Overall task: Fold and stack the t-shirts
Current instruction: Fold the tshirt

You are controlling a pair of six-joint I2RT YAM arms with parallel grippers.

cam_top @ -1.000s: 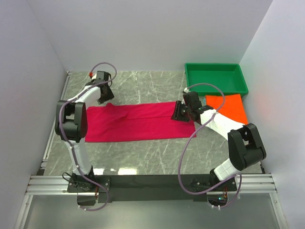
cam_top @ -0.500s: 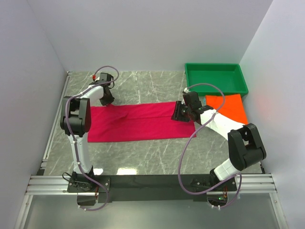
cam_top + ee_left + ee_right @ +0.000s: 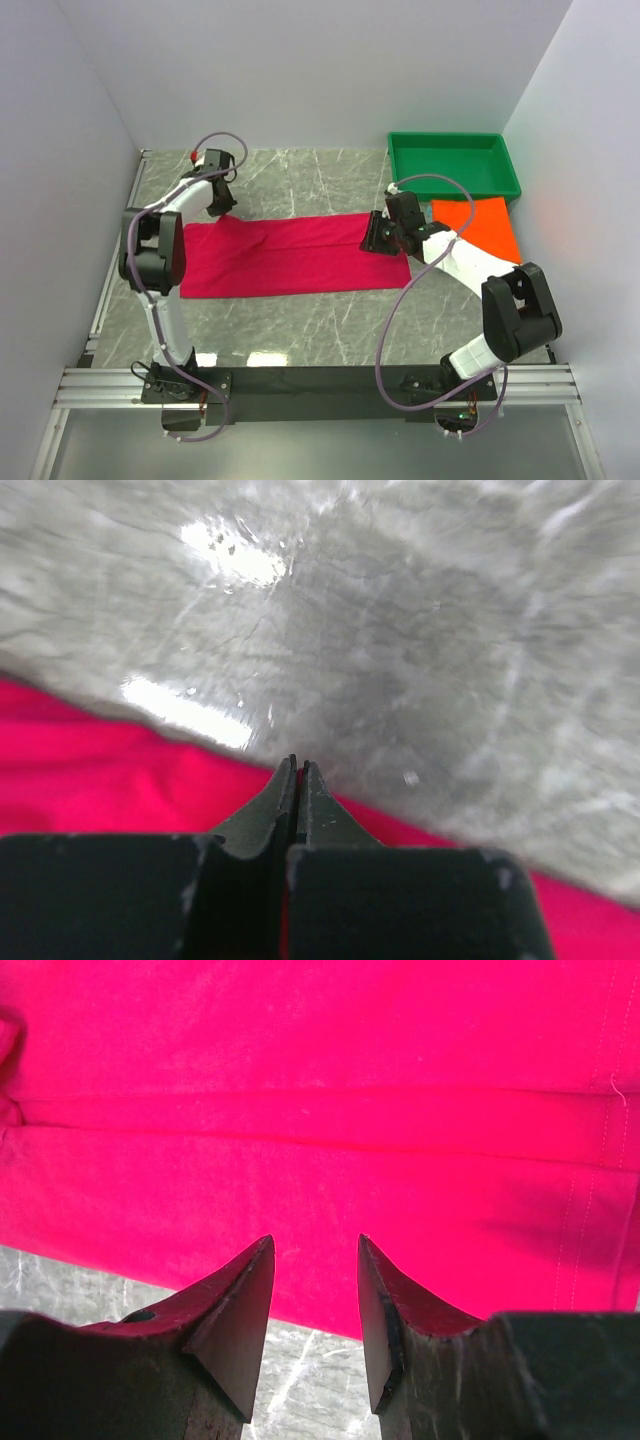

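**Both grippers sitting at the ends of the crimson-pink shirt**

The grey marble table (image 3: 300, 320) is carrying everything. The crimson-pink t-shirt (image 3: 290, 258) is lying flat across its middle as a long band, running from near the left edge toward the right, with a soft wrinkle left of its centre. The green tray (image 3: 455, 192) is sitting in the far right corner. The orange t-shirt (image 3: 485, 225) is lying flat just in front of the tray along the right edge, with the right arm crossing over its near left part.

The right gripper (image 3: 372, 243) is hanging low over the right end of the crimson-pink shirt. In the wrist view its fingers are standing a little apart (image 3: 315, 1245) with nothing between them, red cloth filling the view beyond them and marble showing below.

The left gripper (image 3: 222, 208) is sitting at the shirt's far left corner. Its fingers are pressing together (image 3: 297, 780) right at the cloth's far edge; whether they are pinching any fabric cannot be told.
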